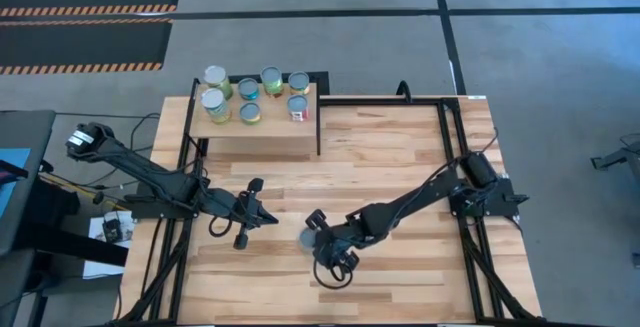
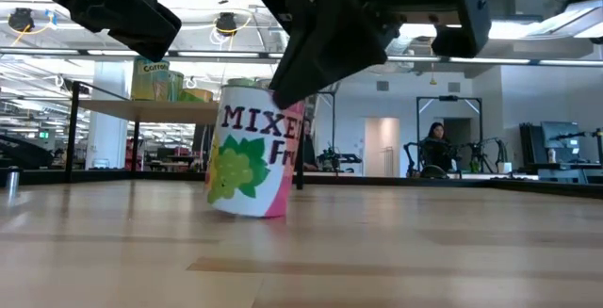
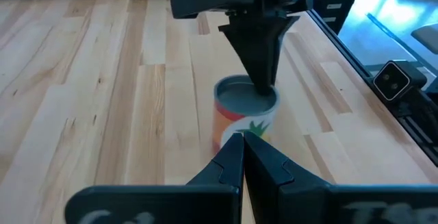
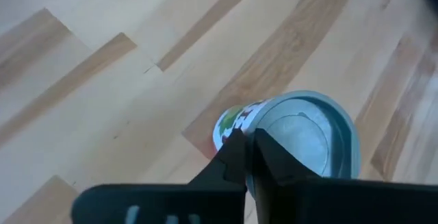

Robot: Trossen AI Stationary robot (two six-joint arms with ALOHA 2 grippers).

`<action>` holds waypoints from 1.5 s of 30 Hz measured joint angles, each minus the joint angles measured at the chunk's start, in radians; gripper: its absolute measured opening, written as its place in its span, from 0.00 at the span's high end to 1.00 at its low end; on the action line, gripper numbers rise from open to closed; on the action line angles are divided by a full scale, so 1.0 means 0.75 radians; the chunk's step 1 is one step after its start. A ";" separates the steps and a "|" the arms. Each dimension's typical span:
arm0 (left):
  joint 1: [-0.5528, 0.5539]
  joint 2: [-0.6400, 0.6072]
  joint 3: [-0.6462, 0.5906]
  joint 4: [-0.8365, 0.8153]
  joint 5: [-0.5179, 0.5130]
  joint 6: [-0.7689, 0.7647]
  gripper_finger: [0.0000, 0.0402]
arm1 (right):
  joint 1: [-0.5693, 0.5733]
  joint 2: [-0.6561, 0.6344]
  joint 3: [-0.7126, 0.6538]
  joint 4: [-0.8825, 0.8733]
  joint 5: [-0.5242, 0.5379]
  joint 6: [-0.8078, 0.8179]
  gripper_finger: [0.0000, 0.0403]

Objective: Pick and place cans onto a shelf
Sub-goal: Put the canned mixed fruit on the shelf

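Where planks lie bare: lone can (image 1: 308, 237).

The can (image 2: 251, 150) under my right gripper (image 2: 283, 82) reads "MIXE" and, below that, "Fr" on its white label.

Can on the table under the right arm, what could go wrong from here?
The can looks tilted in the low view, with the right gripper, jaws shut, bearing on its top rather than around it; it could tip and roll. The shelf already carries seven cans, so setting another down could knock a neighbour.
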 joint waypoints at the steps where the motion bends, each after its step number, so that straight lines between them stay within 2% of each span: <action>1: 0.000 0.000 0.000 0.000 0.000 0.000 1.00 | -0.005 -0.002 0.000 -0.001 -0.002 0.000 0.97; 6: 0.000 0.000 0.000 0.000 0.000 -0.001 1.00 | -0.065 -0.003 0.046 -0.013 -0.006 0.045 0.93; 10: 0.000 0.000 0.000 0.001 -0.001 -0.001 1.00 | -0.149 -0.004 0.100 -0.012 -0.046 0.042 0.96; 13: 0.000 0.000 0.000 0.001 -0.001 -0.001 1.00 | -0.226 0.008 0.139 0.003 -0.114 0.039 0.97; 17: 0.000 0.000 0.000 0.001 -0.001 -0.001 1.00 | -0.325 0.073 0.164 -0.014 -0.246 0.039 0.94; 25: 0.000 0.000 0.000 0.001 -0.001 0.000 1.00 | -0.407 0.158 0.234 -0.008 -0.265 0.025 0.93; 40: 0.000 0.000 0.000 0.000 -0.011 0.008 1.00 | -0.440 0.158 0.234 0.063 -0.249 0.103 0.68; 45: 0.001 0.000 0.000 -0.006 -0.034 0.009 1.00 | -0.426 0.058 0.234 -0.035 -0.226 0.094 0.64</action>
